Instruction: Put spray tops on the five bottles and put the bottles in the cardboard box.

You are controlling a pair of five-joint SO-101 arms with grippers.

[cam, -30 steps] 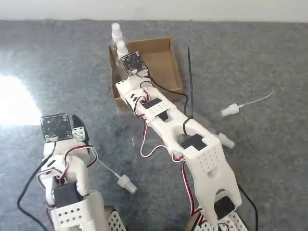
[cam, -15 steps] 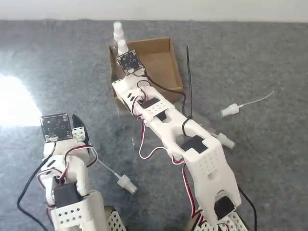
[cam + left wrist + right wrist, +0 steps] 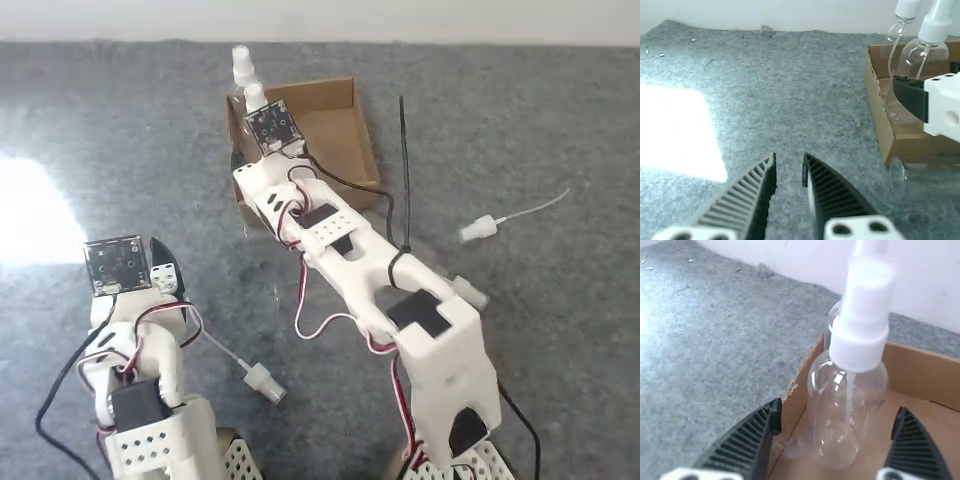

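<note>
Two clear bottles with white spray tops stand at the far left corner of the cardboard box (image 3: 335, 135): the nearer bottle (image 3: 846, 410) inside it, the other bottle (image 3: 242, 62) behind at the box's corner. My right gripper (image 3: 839, 407) is open, its black fingers on either side of the nearer bottle without touching it. The left wrist view shows that bottle (image 3: 914, 75) beside the right arm's black finger (image 3: 912, 97). My left gripper (image 3: 789, 157) hovers low over the carpet near the front left, open by a narrow gap and holding nothing. A capless bottle (image 3: 922, 180) lies outside the box's near wall.
Three loose spray tops lie on the grey carpet: one (image 3: 265, 382) by the left arm's base, one (image 3: 478, 230) with a long tube to the right, one (image 3: 470, 292) beside the right arm. A black cable (image 3: 404, 170) runs along the right arm.
The right arm's wrist has shifted a little toward the box's far left corner, and its rear links and cable moved slightly right. The left arm has not moved.
</note>
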